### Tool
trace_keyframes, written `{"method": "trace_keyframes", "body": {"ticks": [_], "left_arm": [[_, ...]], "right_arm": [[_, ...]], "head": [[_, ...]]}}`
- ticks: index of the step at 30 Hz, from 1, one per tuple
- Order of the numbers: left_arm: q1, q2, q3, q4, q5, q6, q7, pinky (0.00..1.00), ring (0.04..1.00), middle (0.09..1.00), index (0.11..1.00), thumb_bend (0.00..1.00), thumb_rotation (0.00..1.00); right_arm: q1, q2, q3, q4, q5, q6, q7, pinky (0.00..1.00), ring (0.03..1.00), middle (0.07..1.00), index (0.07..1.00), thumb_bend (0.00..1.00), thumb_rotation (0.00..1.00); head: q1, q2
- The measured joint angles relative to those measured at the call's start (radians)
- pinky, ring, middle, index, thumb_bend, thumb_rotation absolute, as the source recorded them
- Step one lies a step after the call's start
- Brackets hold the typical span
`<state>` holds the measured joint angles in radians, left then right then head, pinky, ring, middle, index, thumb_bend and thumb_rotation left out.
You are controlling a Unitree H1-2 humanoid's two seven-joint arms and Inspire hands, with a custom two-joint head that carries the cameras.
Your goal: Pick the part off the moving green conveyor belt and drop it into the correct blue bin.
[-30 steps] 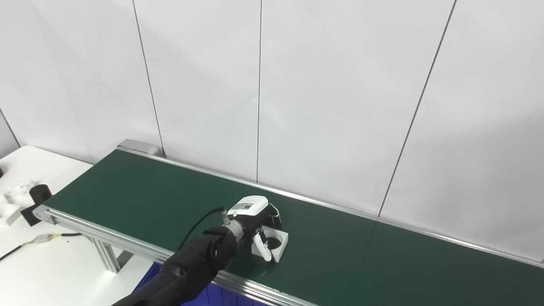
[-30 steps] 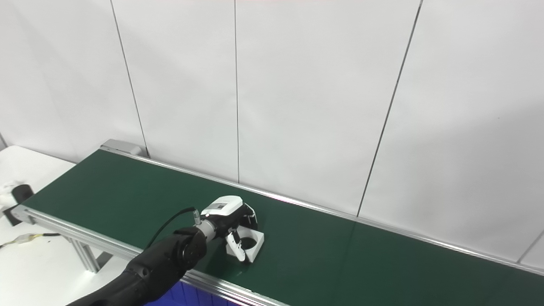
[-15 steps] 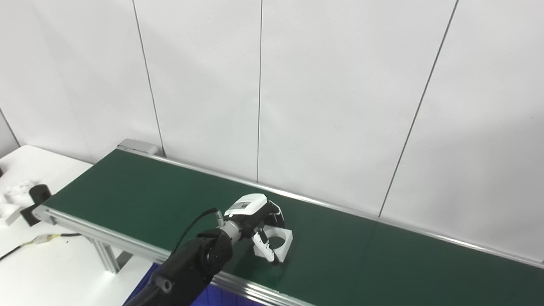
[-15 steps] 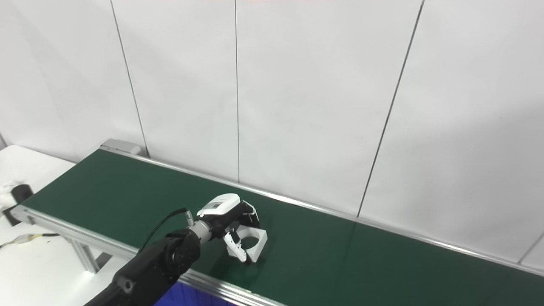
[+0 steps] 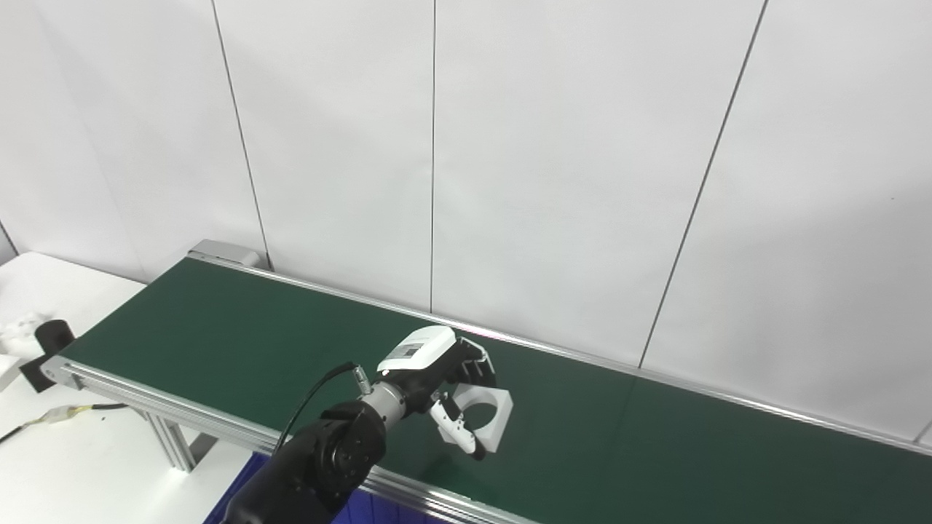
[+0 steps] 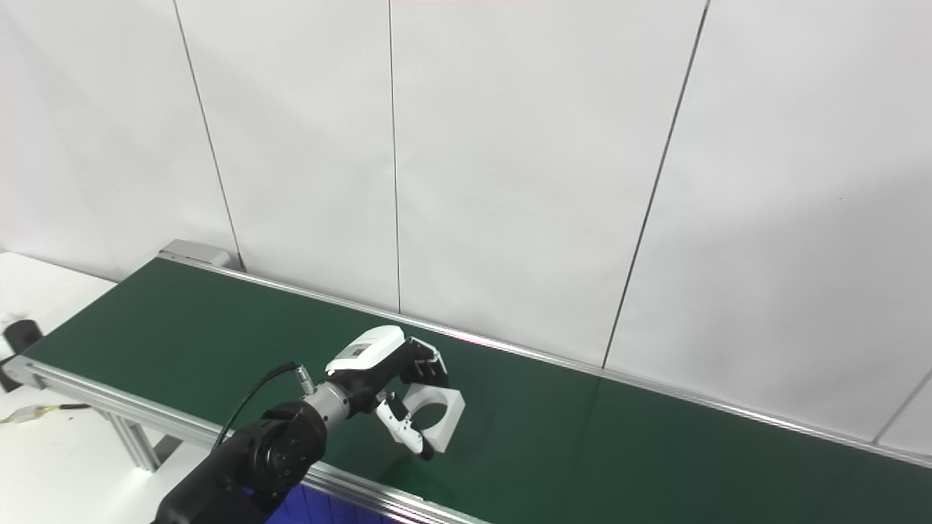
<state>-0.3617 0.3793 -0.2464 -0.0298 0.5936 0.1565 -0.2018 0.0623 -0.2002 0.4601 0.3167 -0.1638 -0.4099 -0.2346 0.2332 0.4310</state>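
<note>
Since a moment ago, the left hand (image 5: 444, 386) has lifted the white square plastic block with a round hole (image 5: 482, 416) up off the long green conveyor belt (image 5: 655, 451). It is tilted now, held between the fingers (image 5: 477, 367) above it and the thumb (image 5: 455, 433) below it, so the hand is gripping it tight. I think picking up is nearly done. Next, the arm must carry the block back toward the robot and let go over the blue bin (image 5: 364, 506). Only a small bit of that bin shows, below the arm. The right hand is not in the pictures.
</note>
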Motion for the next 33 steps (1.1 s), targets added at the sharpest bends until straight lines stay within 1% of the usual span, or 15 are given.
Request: {"method": "trace_keyframes", "body": {"ticks": [2, 3, 5, 6, 9, 11, 13, 16, 19, 20, 21, 24, 26, 29, 33], "left_arm": [[0.008, -0.001, 0.002, -0.035, -0.001, 0.014, -0.009, 0.55, 0.473, 0.472, 0.497, 0.5, 0.0], [0.016, -0.004, 0.006, -0.053, -0.003, 0.018, -0.015, 0.48, 0.446, 0.478, 0.503, 0.5, 0.0], [0.036, -0.012, 0.019, -0.081, -0.025, 0.018, -0.018, 0.42, 0.426, 0.48, 0.508, 0.5, 0.0], [0.048, -0.017, 0.027, -0.093, -0.042, 0.016, -0.018, 0.42, 0.423, 0.48, 0.509, 0.5, 0.0], [0.082, -0.018, 0.042, -0.121, -0.076, -0.002, -0.018, 0.41, 0.424, 0.493, 0.505, 0.5, 0.0], [0.104, -0.018, 0.05, -0.149, -0.098, -0.023, -0.018, 0.4, 0.426, 0.497, 0.502, 0.5, 0.0], [0.117, -0.019, 0.052, -0.172, -0.12, -0.033, -0.018, 0.41, 0.431, 0.498, 0.498, 0.5, 0.0], [0.143, -0.018, 0.065, -0.217, -0.139, -0.033, -0.019, 0.43, 0.443, 0.495, 0.495, 0.5, 0.0], [0.18, -0.018, 0.073, -0.268, -0.158, -0.034, -0.021, 0.43, 0.448, 0.496, 0.492, 0.5, 0.0], [0.19, -0.018, 0.075, -0.28, -0.165, -0.034, -0.021, 0.43, 0.449, 0.497, 0.49, 0.5, 0.0], [0.204, -0.018, 0.08, -0.294, -0.176, -0.034, -0.023, 0.43, 0.45, 0.497, 0.49, 0.5, 0.0], [0.239, -0.019, 0.09, -0.316, -0.196, -0.034, -0.024, 0.39, 0.433, 0.498, 0.498, 0.5, 0.0], [0.26, -0.019, 0.095, -0.329, -0.199, -0.034, -0.024, 0.38, 0.426, 0.495, 0.503, 0.5, 0.0], [0.283, -0.019, 0.095, -0.345, -0.209, -0.039, -0.025, 0.43, 0.445, 0.496, 0.491, 0.5, 0.0], [0.31, -0.019, 0.095, -0.347, -0.22, -0.046, -0.031, 0.46, 0.46, 0.498, 0.483, 0.5, 0.0]], "right_arm": [[0.0, 0.0, -0.001, 0.0, 0.0, 0.0, 0.0, 0.68, 0.77, 0.807, 0.886, 0.61, 0.69], [0.0, -0.001, -0.002, 0.0, 0.001, 0.0, 0.0, 0.68, 0.77, 0.806, 0.884, 0.62, 0.69], [0.0, -0.003, -0.004, -0.001, 0.003, 0.0, 0.0, 0.68, 0.77, 0.804, 0.883, 0.62, 0.69], [0.0, -0.005, -0.005, -0.002, 0.005, 0.0, 0.0, 0.68, 0.771, 0.804, 0.882, 0.62, 0.69], [0.001, -0.006, -0.008, -0.008, 0.01, 0.0, 0.0, 0.68, 0.771, 0.799, 0.877, 0.62, 0.68], [0.003, -0.006, -0.01, -0.014, 0.01, 0.0, 0.001, 0.68, 0.77, 0.798, 0.873, 0.6, 0.66], [0.005, -0.006, -0.012, -0.017, 0.01, 0.0, 0.001, 0.68, 0.771, 0.798, 0.873, 0.59, 0.64], [0.008, -0.006, -0.014, -0.034, 0.009, 0.0, 0.004, 0.69, 0.773, 0.799, 0.873, 0.58, 0.62], [0.015, -0.006, -0.02, -0.047, 0.009, 0.0, 0.01, 0.7, 0.777, 0.802, 0.874, 0.58, 0.6], [0.016, -0.006, -0.022, -0.049, 0.009, 0.0, 0.015, 0.7, 0.777, 0.802, 0.874, 0.58, 0.6], [0.018, -0.007, -0.024, -0.052, 0.009, 0.0, 0.019, 0.7, 0.777, 0.802, 0.874, 0.58, 0.6], [0.022, -0.006, -0.034, -0.066, 0.002, 0.0, 0.023, 0.69, 0.774, 0.796, 0.869, 0.58, 0.6], [0.026, -0.006, -0.043, -0.083, -0.002, 0.0, 0.024, 0.69, 0.773, 0.795, 0.867, 0.59, 0.59], [0.031, -0.005, -0.056, -0.091, -0.007, 0.0, 0.028, 0.69, 0.769, 0.793, 0.865, 0.59, 0.58], [0.041, 0.0, -0.069, -0.115, -0.02, 0.0, 0.045, 0.68, 0.762, 0.793, 0.863, 0.58, 0.56]], "head": [[-0.02, 0.012], [-0.035, 0.023], [-0.035, 0.023], [-0.055, 0.035], [-0.069, 0.048], [-0.092, 0.066], [-0.092, 0.066], [-0.121, 0.1], [-0.127, 0.107], [-0.143, 0.126], [-0.143, 0.126], [-0.157, 0.134], [-0.181, 0.156], [-0.196, 0.181], [-0.207, 0.192]]}}
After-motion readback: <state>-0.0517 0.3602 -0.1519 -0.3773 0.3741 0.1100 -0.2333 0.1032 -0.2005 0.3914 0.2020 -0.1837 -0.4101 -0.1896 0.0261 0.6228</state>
